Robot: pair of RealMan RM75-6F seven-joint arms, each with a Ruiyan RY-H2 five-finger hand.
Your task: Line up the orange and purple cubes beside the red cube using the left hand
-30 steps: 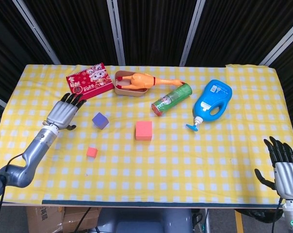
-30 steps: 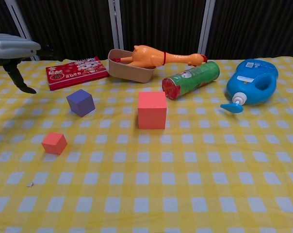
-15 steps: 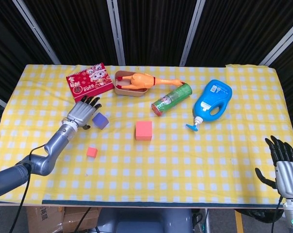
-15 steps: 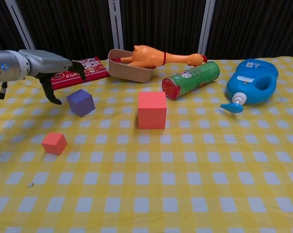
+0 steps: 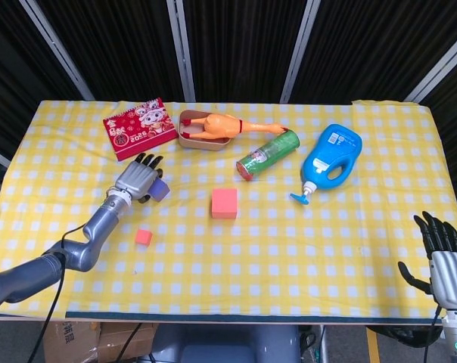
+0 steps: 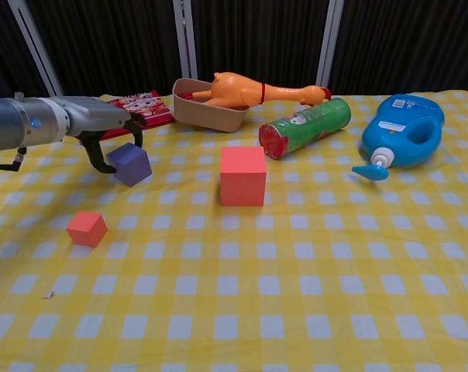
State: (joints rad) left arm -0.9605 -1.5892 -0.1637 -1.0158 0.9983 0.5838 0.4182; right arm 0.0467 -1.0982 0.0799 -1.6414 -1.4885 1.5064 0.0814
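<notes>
While the right hand (image 5: 443, 266) is idling with fingers spread at the table's five o'clock corner, the orange cube (image 6: 87, 229) is sitting nearest, at eight o'clock of the red cube (image 6: 242, 175). Farther back, the left hand (image 6: 110, 132) is arching over the purple cube (image 6: 129, 163), fingers curled but not yet gripping. Both cubes are looking light, rigid, flat-sided: opposite faces suit pinching.

You have three cubes on the yellow checked tabletop. The red cube (image 6: 242, 175), the largest, sits upright near the middle. The purple cube (image 6: 130, 163) lies to its left, slightly farther back and turned at an angle, partly covered in the head view. The small orange cube (image 6: 87, 229) rests nearer and farther left, apart from both.
</notes>
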